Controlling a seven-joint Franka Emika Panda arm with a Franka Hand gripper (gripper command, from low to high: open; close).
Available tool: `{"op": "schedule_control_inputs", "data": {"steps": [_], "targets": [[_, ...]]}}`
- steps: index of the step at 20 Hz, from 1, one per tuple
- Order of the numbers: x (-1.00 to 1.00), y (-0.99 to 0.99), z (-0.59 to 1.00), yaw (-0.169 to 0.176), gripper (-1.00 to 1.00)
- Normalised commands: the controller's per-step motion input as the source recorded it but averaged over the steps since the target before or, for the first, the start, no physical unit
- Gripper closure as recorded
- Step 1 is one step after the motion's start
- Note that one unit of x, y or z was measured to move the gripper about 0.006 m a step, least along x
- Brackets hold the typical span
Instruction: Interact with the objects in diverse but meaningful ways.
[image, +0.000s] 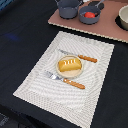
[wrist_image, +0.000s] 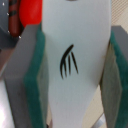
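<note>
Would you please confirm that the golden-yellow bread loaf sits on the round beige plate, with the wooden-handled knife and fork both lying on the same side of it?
Not quite. In the exterior view, the golden-yellow bread loaf does sit on the round beige plate, but the wooden-handled knife and fork lie on opposite sides of it, not the same side.

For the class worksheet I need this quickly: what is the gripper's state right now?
Gripper: closed on a white piece with a black mark, pads against its sides.
</note>
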Motion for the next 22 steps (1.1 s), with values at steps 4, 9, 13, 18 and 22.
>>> {"op": "schedule_control_inputs", "data": {"steps": [4, 9, 13, 18, 22], "targets": [[0.53, 0.68, -0.01, 0.000, 1.00], [0.46, 0.69, -0.01, 0.000, 1.00], [0.40, 0.59, -0.03, 0.000, 1.00], [0.36, 0.51, -0.06, 0.000, 1.00], [0.35, 0.41, -0.01, 0.000, -1.00]]}}
